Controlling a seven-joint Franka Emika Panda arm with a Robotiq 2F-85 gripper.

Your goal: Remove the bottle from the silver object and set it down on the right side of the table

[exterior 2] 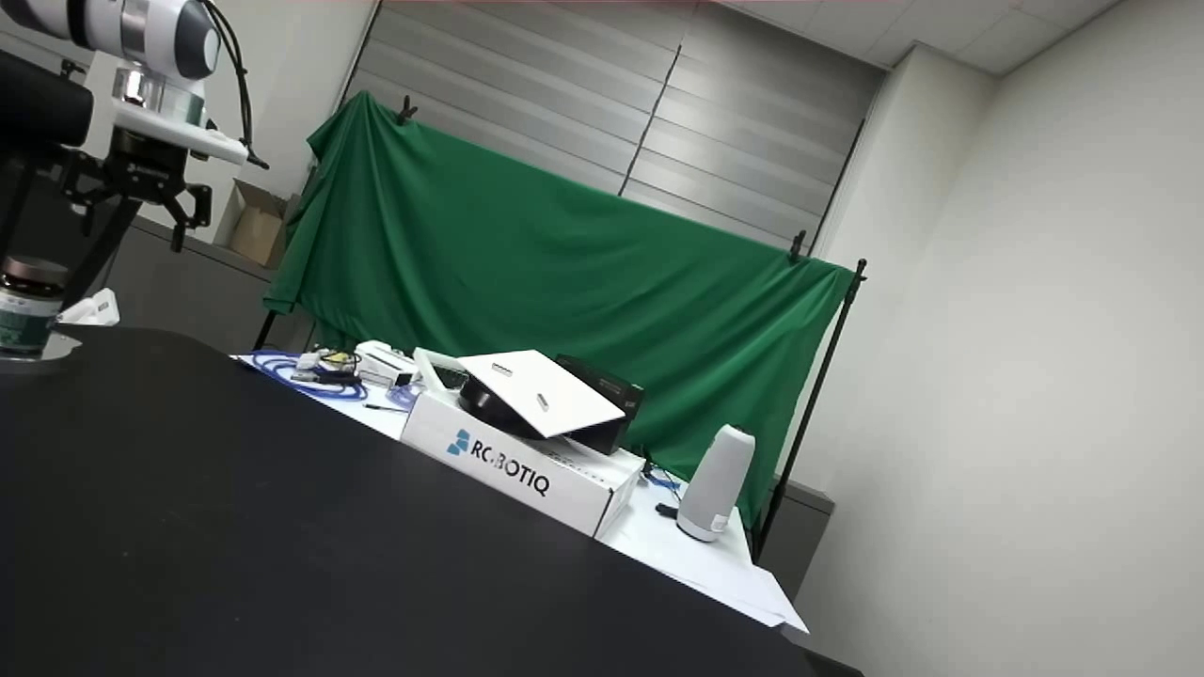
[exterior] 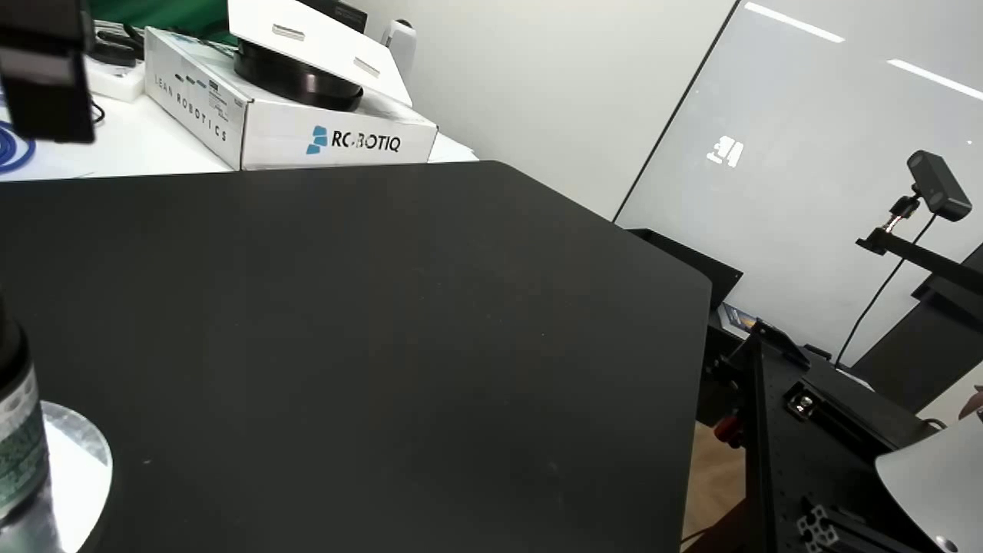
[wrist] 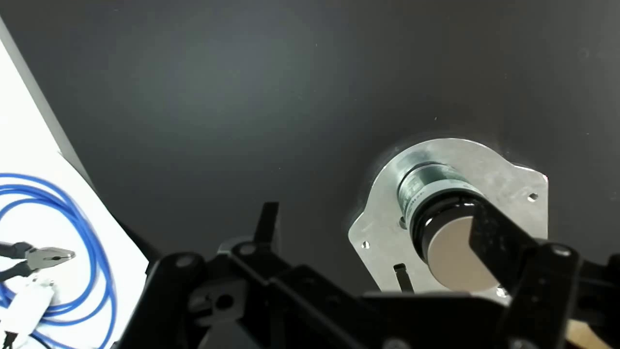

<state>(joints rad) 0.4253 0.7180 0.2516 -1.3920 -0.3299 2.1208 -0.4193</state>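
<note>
The bottle stands upright on the silver object; its dark body and greenish-white label show in both exterior views (exterior: 19, 453) (exterior 2: 28, 315). In the wrist view its wide cap (wrist: 455, 257) faces the camera. The silver object, a flat shiny plate with holes (wrist: 513, 189), lies on the black table (wrist: 232, 97); its edge also shows in both exterior views (exterior: 84, 461) (exterior 2: 62, 348). My gripper (wrist: 373, 223) is open and empty. In an exterior view the gripper (exterior 2: 132, 226) hangs above bottle height, apart from it. In the wrist view one finger overlaps part of the cap.
A white Robotiq box (exterior: 338, 142) with a tilted white panel (exterior: 322, 46) on it stands on a white table beyond the black table's edge. A coiled blue cable (wrist: 99, 257) and pliers (wrist: 51, 257) lie beside that edge. A camera (exterior: 938, 184) stands on an arm.
</note>
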